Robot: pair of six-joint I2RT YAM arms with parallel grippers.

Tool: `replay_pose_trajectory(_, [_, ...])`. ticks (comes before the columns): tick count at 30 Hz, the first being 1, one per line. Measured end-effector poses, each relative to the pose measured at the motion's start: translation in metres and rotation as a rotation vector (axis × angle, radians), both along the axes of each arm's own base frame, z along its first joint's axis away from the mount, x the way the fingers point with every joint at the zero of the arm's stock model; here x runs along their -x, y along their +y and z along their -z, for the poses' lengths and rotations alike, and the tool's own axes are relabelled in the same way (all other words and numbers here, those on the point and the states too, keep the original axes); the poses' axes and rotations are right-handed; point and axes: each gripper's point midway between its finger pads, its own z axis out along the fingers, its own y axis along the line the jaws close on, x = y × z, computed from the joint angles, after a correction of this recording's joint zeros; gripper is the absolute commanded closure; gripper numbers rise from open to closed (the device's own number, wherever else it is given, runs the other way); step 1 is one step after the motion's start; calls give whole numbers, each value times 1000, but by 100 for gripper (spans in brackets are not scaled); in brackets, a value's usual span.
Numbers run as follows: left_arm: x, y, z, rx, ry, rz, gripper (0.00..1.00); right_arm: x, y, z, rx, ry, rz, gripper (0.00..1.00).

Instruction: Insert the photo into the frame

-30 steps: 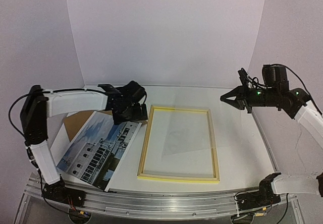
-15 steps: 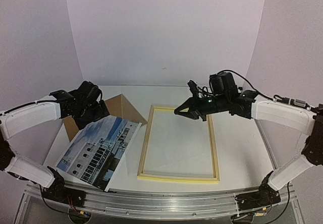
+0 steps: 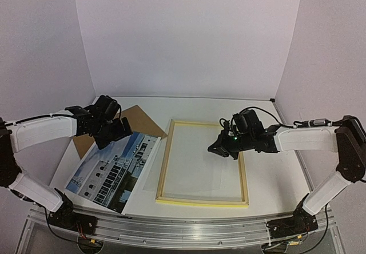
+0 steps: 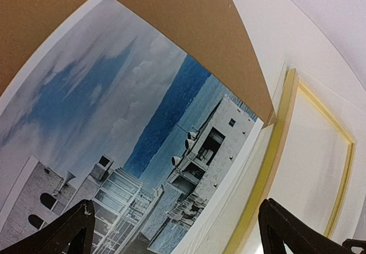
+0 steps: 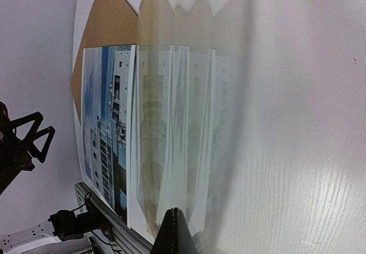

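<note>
The photo (image 3: pixel 111 174) lies on a brown board (image 3: pixel 140 119), just left of the frame (image 3: pixel 200 201). The left gripper (image 3: pixel 113 135) hangs over its far end, jaws spread. The right gripper (image 3: pixel 214 150), jaws pressed together, is over the frame's right half.

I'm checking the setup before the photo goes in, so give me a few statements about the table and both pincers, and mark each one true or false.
1. The photo lies inside the frame. False: it lies left of the frame, partly on the brown board.
2. The left pincer is open. True.
3. The right pincer is shut, over the frame. True.
4. The brown board lies right of the frame. False: it is on the left, under the photo.
</note>
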Motion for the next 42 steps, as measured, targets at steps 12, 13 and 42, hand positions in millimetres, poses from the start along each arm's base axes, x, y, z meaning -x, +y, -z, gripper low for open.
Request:
replay_pose_trajectory(12, [-6,-37,41,42,110,147,0,1,-49,31,18,91,88,100])
replay_pose_trajectory(13, [-7,-40,44,44,117,156,0,2,-53,32,16,98,91,100])
replay_pose_trajectory(42, [-14,-91,72,168,200,333,0,-5,-48,36,-68,112,-110,100])
